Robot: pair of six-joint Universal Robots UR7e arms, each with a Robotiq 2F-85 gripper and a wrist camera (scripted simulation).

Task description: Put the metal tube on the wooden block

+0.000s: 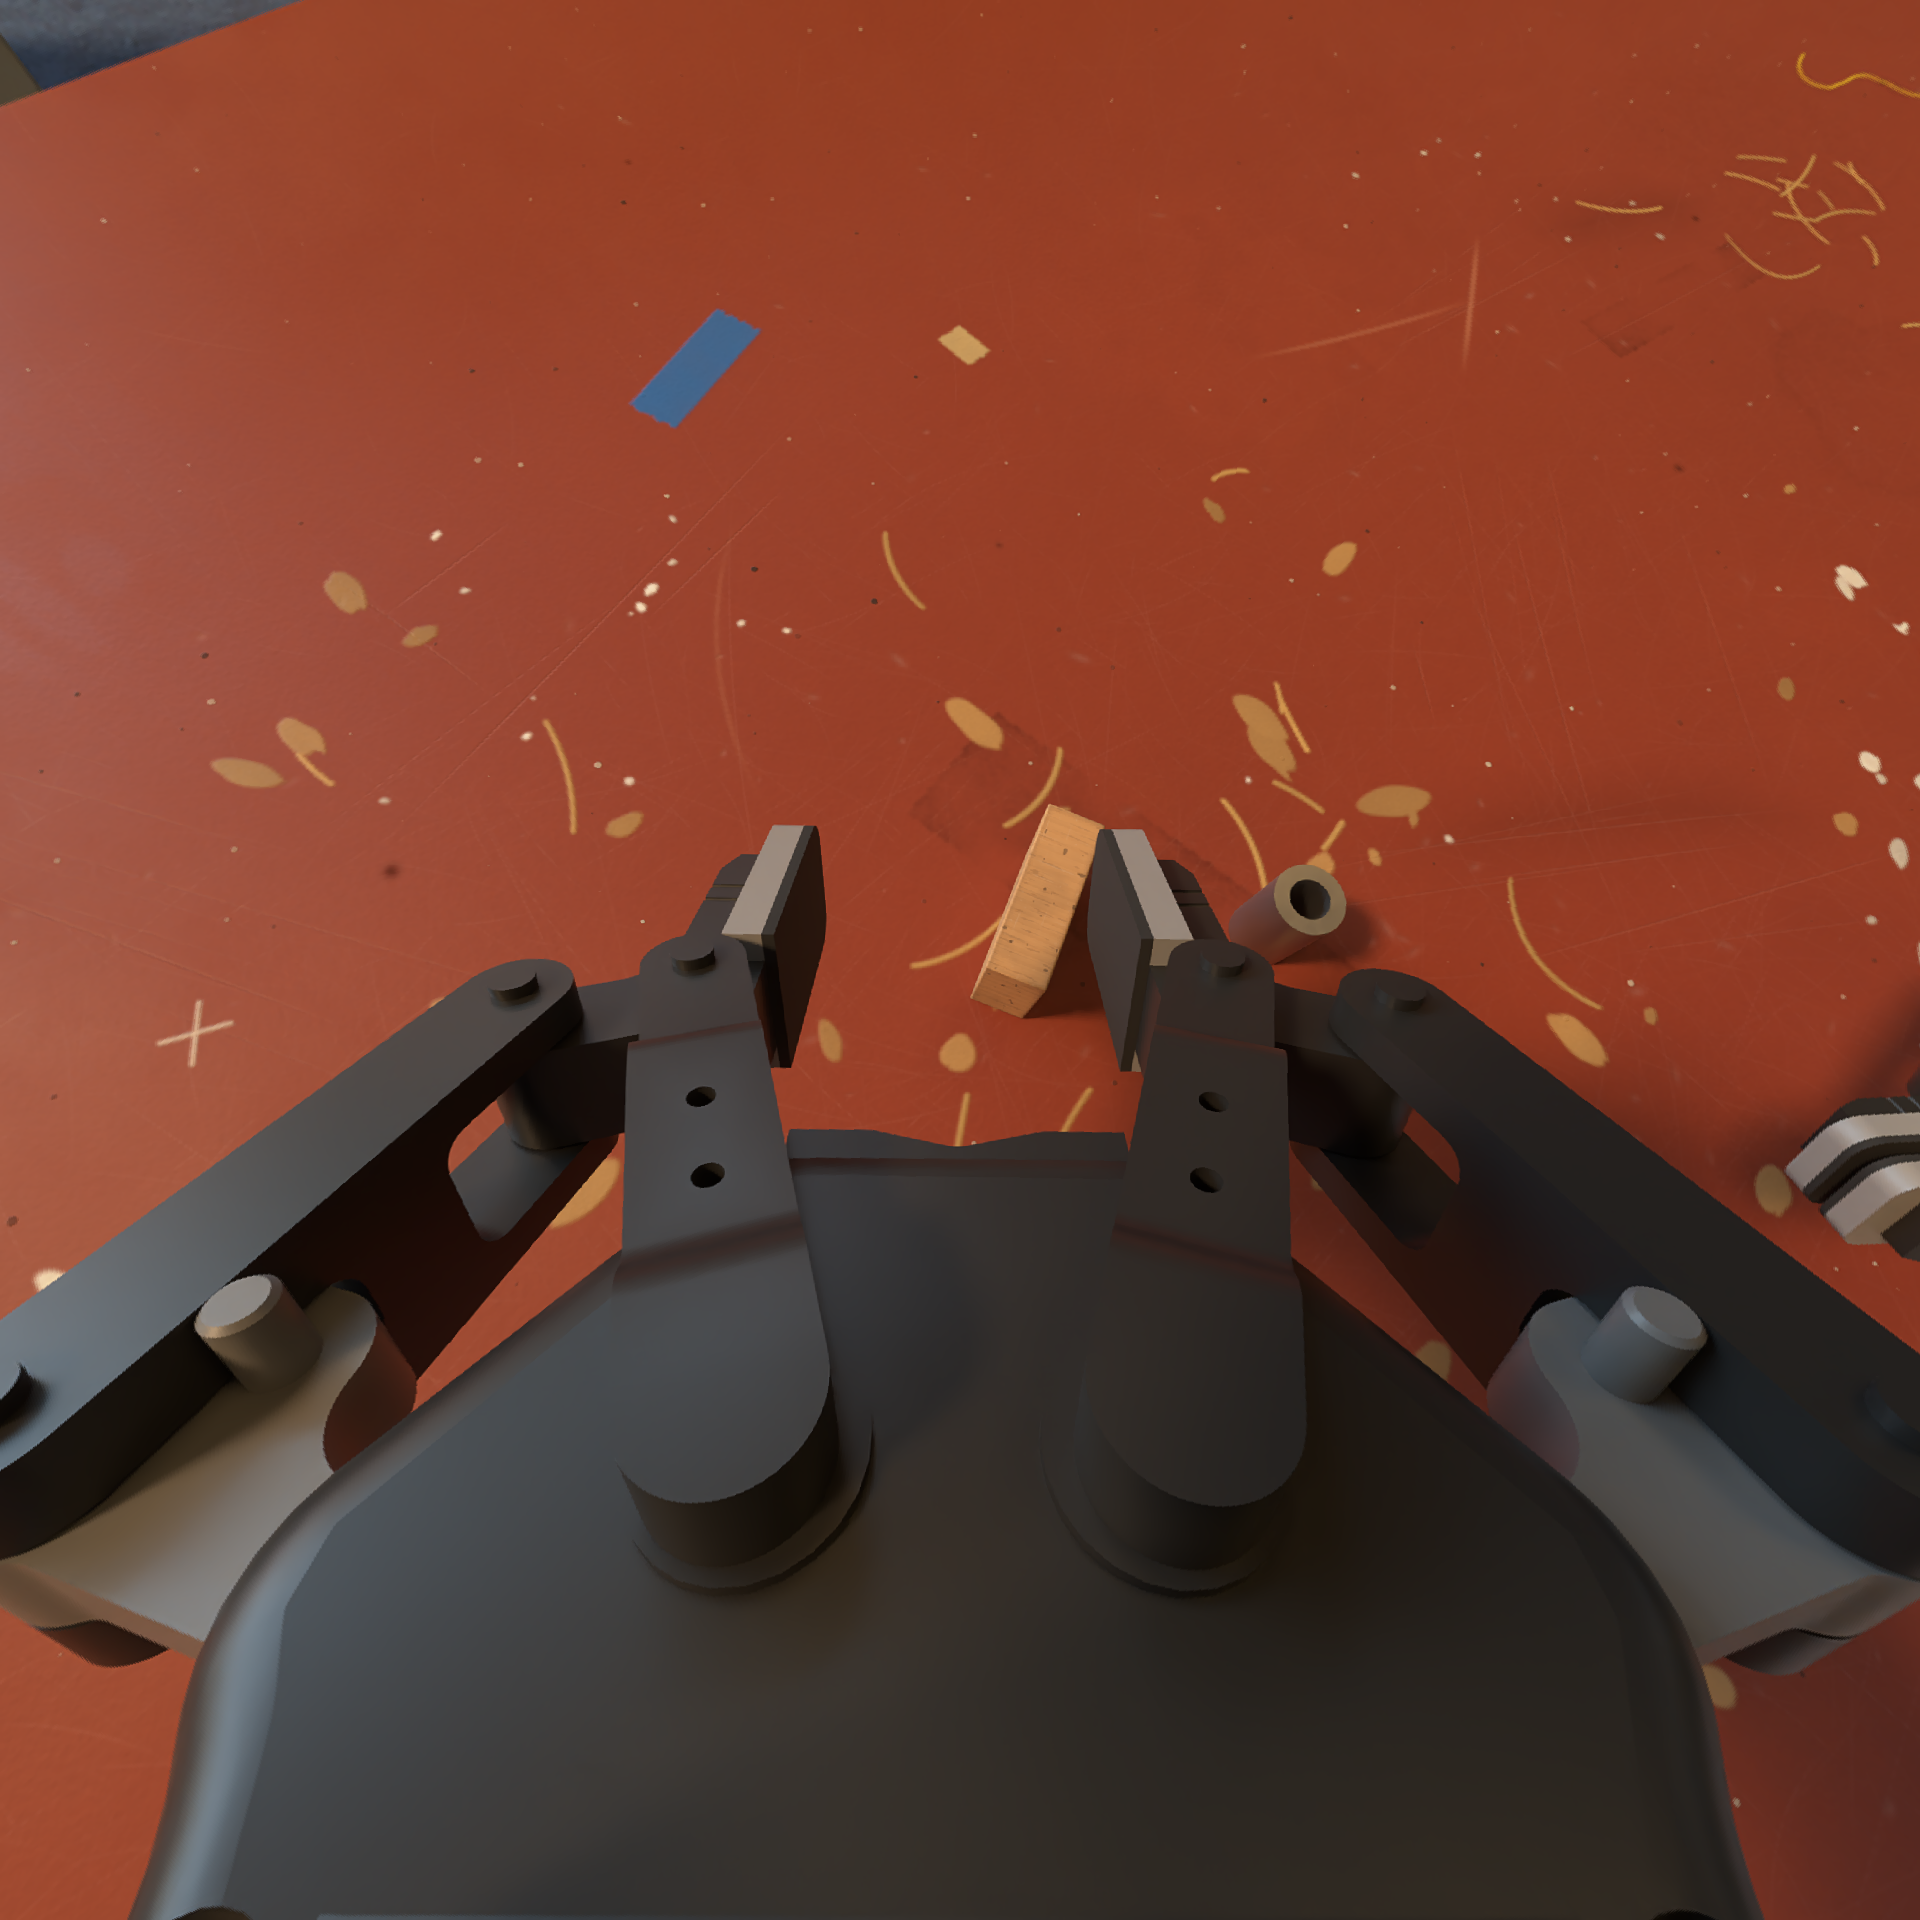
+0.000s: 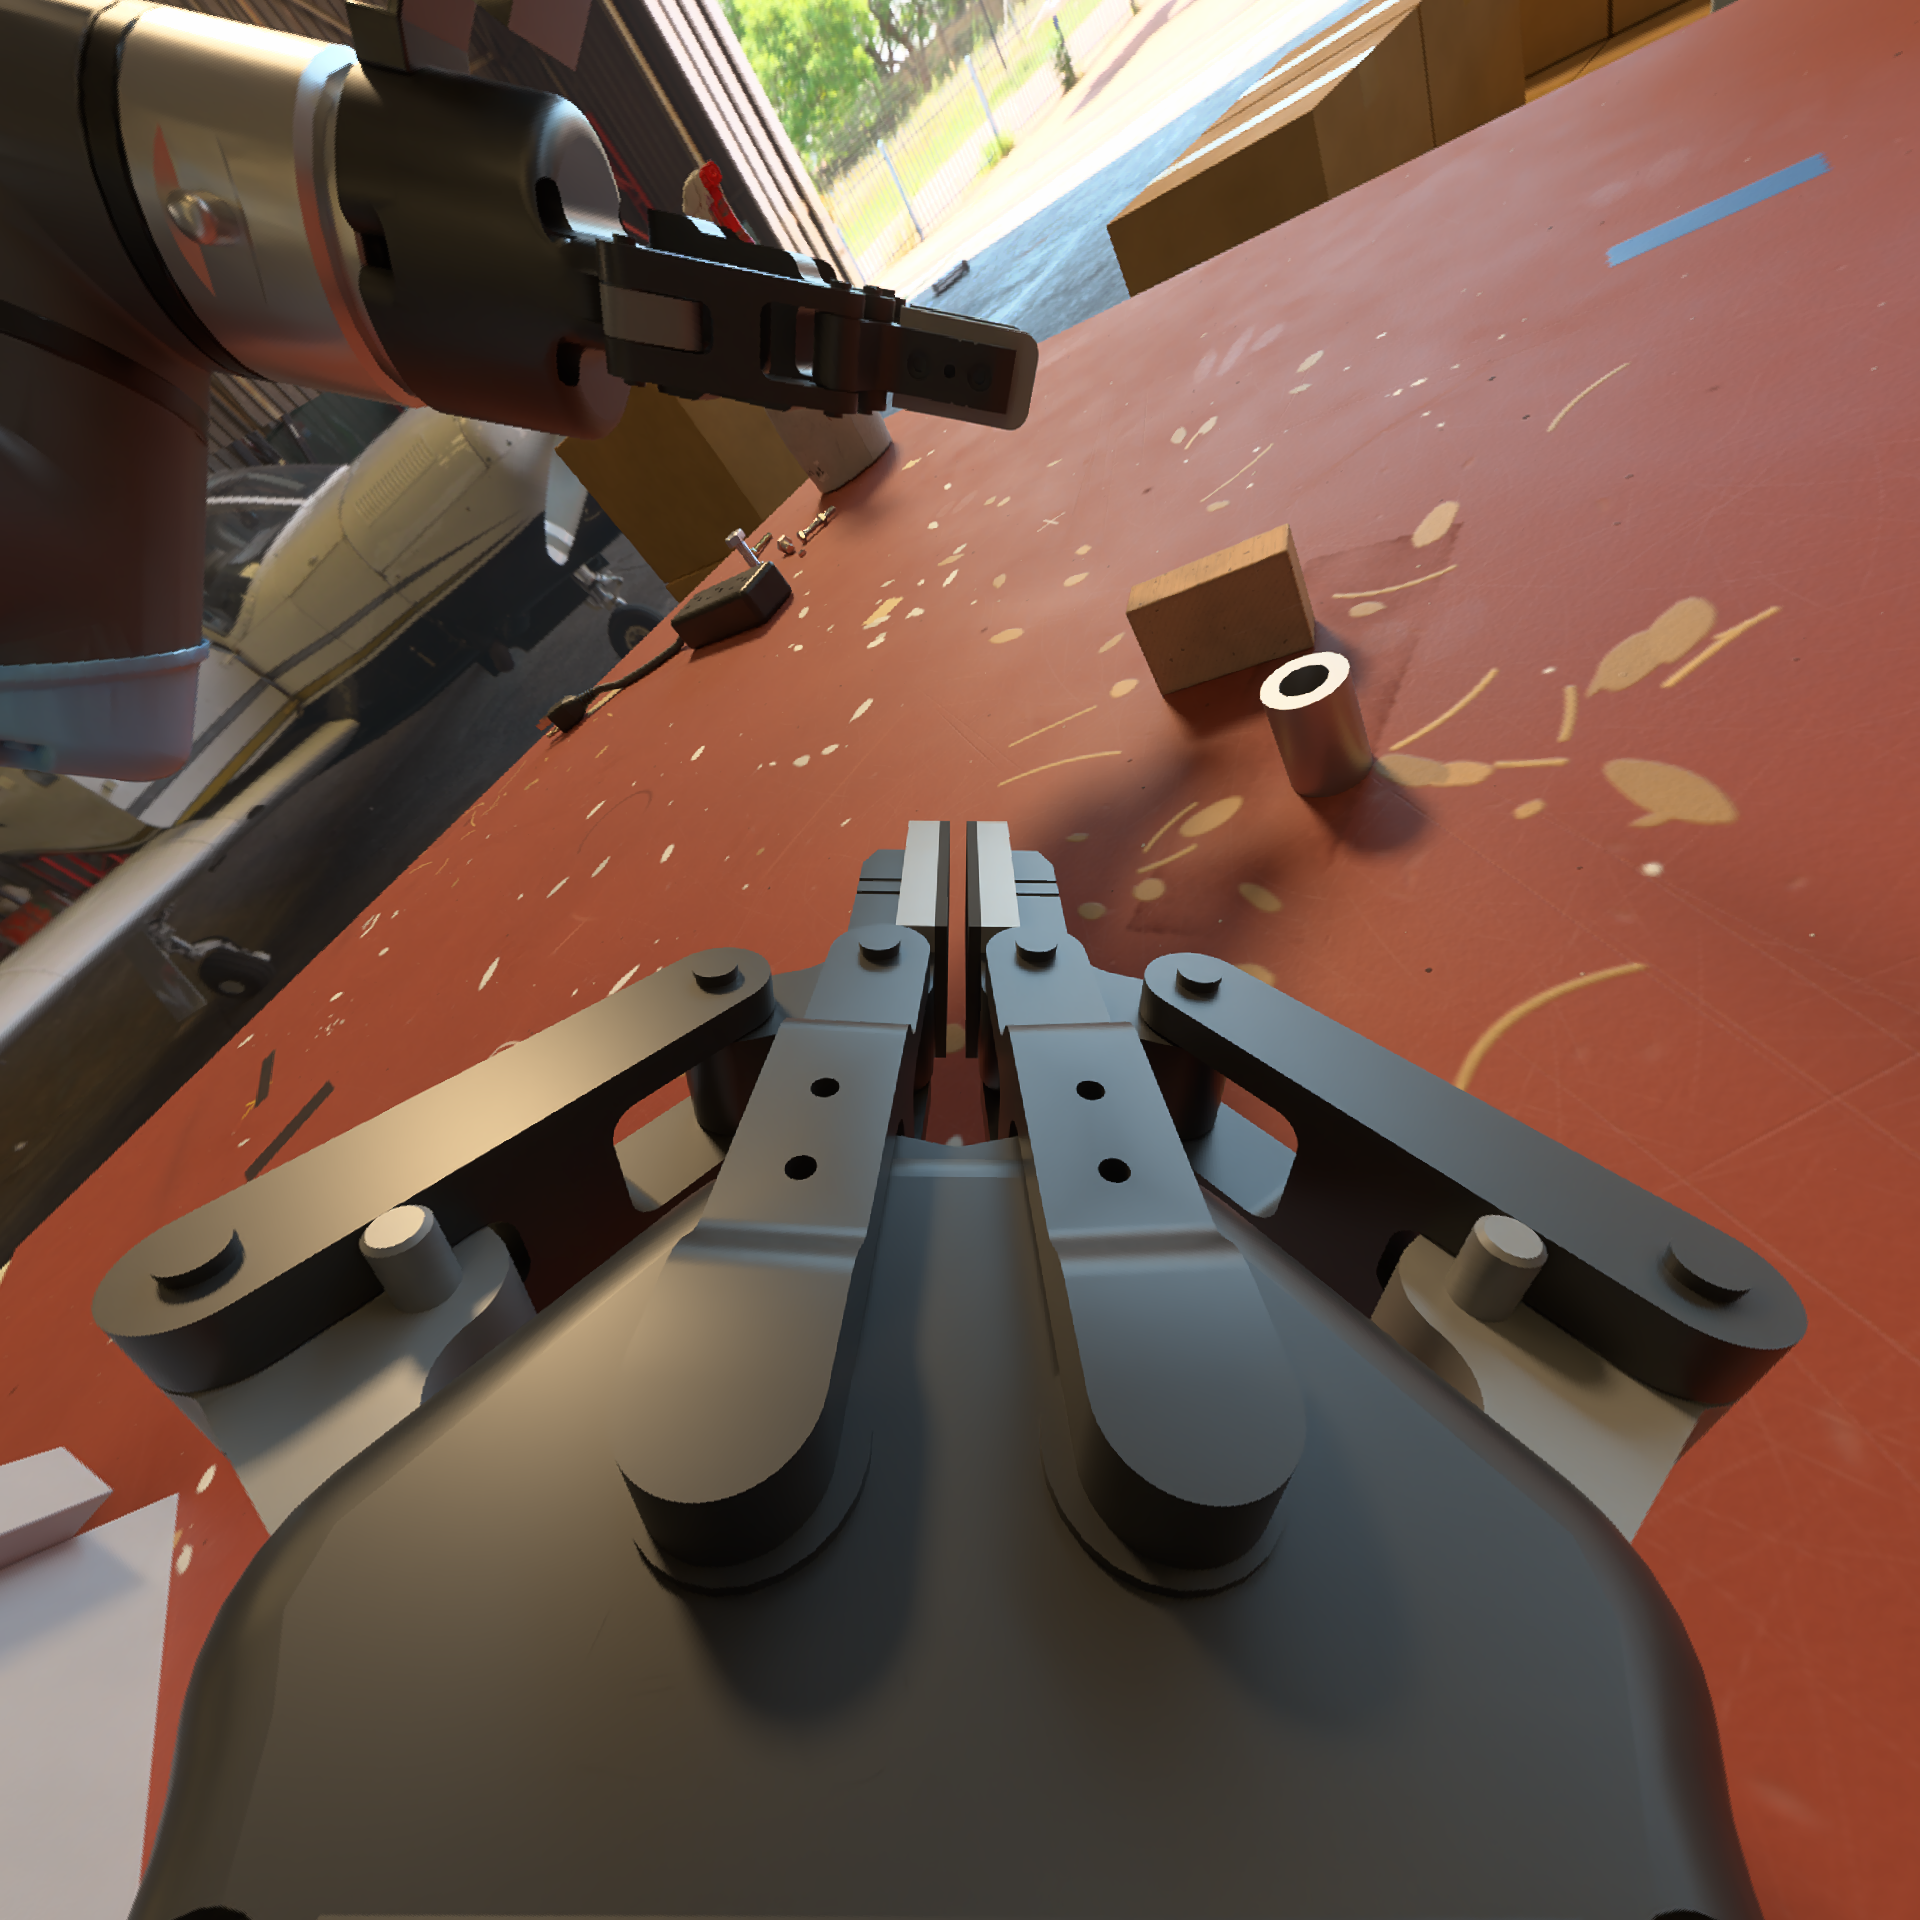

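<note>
A short metal tube [image 2: 1317, 727] stands upright on the red table [image 2: 1558, 1039], right beside a small wooden block [image 2: 1221, 613]. In the left wrist view the block [image 1: 1039, 914] shows between the fingers, close to the right one, and the tube [image 1: 1294, 909] lies just right of it. My left gripper [image 1: 951, 914] is open and empty, above the table over the block; it also shows in the right wrist view [image 2: 956, 369]. My right gripper [image 2: 956, 873] is shut and empty, short of the tube and to its left; its fingertips [image 1: 1860, 1174] show at the left wrist view's right edge.
A blue tape strip [image 1: 694, 367] and a tan scrap [image 1: 963, 344] lie farther off on the table. A black power adapter with cord [image 2: 727, 608], small bolts [image 2: 800, 535] and cardboard boxes [image 2: 1299, 145] sit along the table's far edge. A white block [image 2: 47, 1501] is near left.
</note>
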